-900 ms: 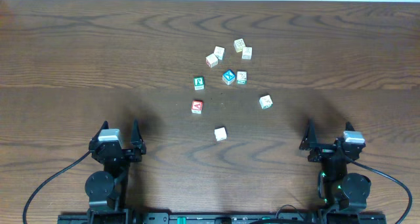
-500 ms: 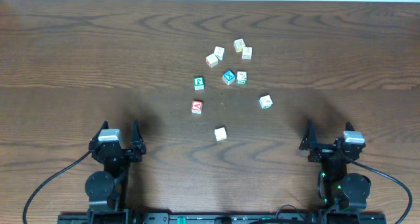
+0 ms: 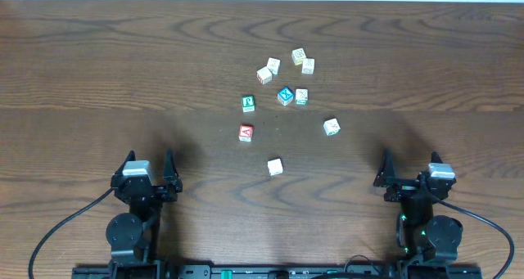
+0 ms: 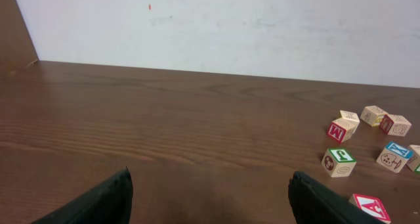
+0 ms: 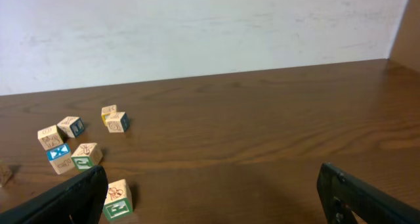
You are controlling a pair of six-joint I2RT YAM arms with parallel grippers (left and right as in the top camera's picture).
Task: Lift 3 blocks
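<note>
Three of the scattered blocks lie nearest my arms. The red-faced block (image 3: pixel 246 132) with a white letter also shows at the left wrist view's lower right (image 4: pixel 371 206). The pale block with green marks (image 3: pixel 332 127) sits just beyond my right gripper's left finger (image 5: pixel 117 199). The nearly plain cream block (image 3: pixel 275 167) lies closest to the front. My left gripper (image 3: pixel 149 159) (image 4: pixel 211 184) and right gripper (image 3: pixel 409 160) (image 5: pixel 213 178) stand open and empty near the front edge, well short of every block.
Behind those blocks lie a green-faced cube (image 3: pixel 248 103) (image 4: pixel 339 162), a blue-faced cube (image 3: pixel 285 95) (image 5: pixel 59 152) with a pale one beside it, and several more cubes (image 3: pixel 286 65). The dark wooden table (image 3: pixel 98 83) ends at a white wall.
</note>
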